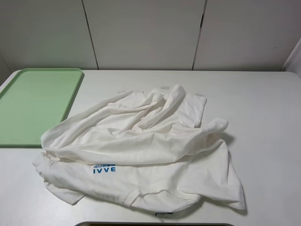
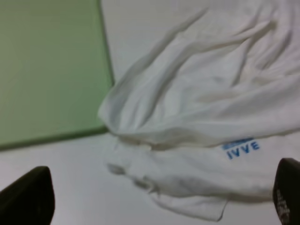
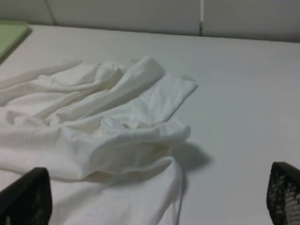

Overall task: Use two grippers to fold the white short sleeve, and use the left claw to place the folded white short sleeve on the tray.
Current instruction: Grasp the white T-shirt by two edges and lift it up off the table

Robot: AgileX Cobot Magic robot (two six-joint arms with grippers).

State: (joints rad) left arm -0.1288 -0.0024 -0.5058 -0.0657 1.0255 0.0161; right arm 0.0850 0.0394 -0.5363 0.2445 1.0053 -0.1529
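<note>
The white short sleeve [image 1: 141, 141] lies crumpled in a loose heap on the middle of the white table, its blue "IVVE" lettering [image 1: 104, 169] facing up near the front. The tray [image 1: 35, 103], light green and bare, sits at the back left, and the shirt's left edge touches its near right corner. Neither arm shows in the exterior high view. In the left wrist view my left gripper [image 2: 158, 190] hovers open short of the shirt, pointing toward its left part. My right gripper [image 3: 154, 194] stands open off the shirt, facing its right side [image 3: 117, 136]. Nothing is held.
Small pale tape strips [image 1: 164, 87] lie on the table just behind the shirt. White wall panels stand behind the table. Bare tabletop [image 1: 263, 108] stretches to the right of the shirt. A dark rim [image 1: 155, 224] shows at the front edge.
</note>
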